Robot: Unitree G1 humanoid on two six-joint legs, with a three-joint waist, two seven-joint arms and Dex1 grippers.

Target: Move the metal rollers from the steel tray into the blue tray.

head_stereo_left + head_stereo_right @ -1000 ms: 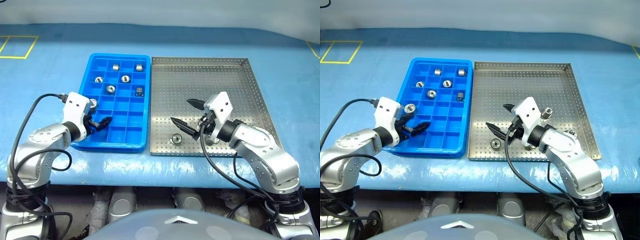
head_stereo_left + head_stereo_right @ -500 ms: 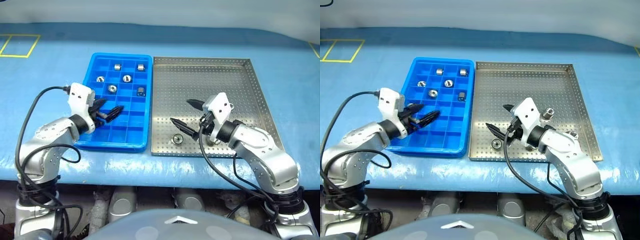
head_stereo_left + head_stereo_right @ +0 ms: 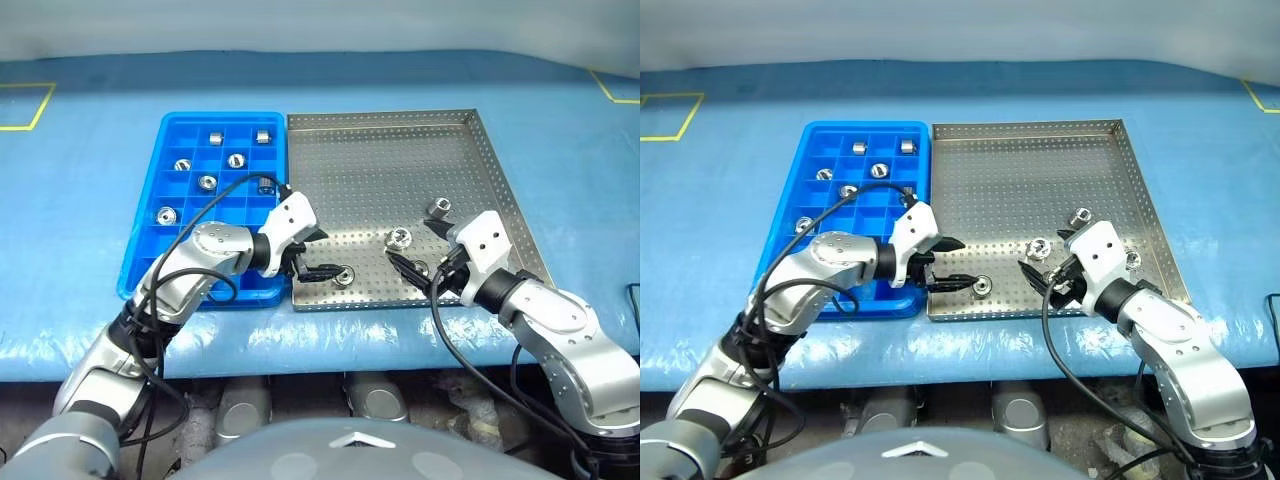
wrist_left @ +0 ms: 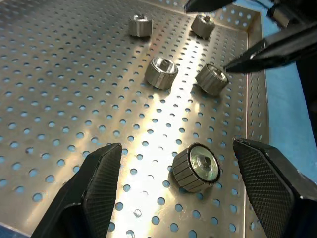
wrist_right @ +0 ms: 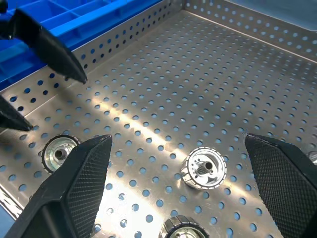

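Note:
The steel tray (image 3: 400,160) lies right of the blue tray (image 3: 145,250), which holds several metal rollers (image 3: 207,182). My left gripper (image 3: 322,252) is open, low over the steel tray's near left corner, its fingers either side of one roller (image 4: 195,167) without touching it. My right gripper (image 3: 412,245) is open over the tray's near right part, with a roller (image 5: 204,167) lying between its spread fingers. More rollers (image 3: 437,209) lie loose close by on the steel tray.
Both trays sit on a blue table cover (image 3: 80,170). The two grippers point toward each other, a short gap apart. The far half of the steel tray (image 3: 1040,160) is bare. A black cable (image 3: 215,200) loops over the blue tray's near end.
My left gripper swung right, from over the blue tray's near end to the steel tray's near left corner. My right gripper drew back a little to the right. The camera view also shifted.

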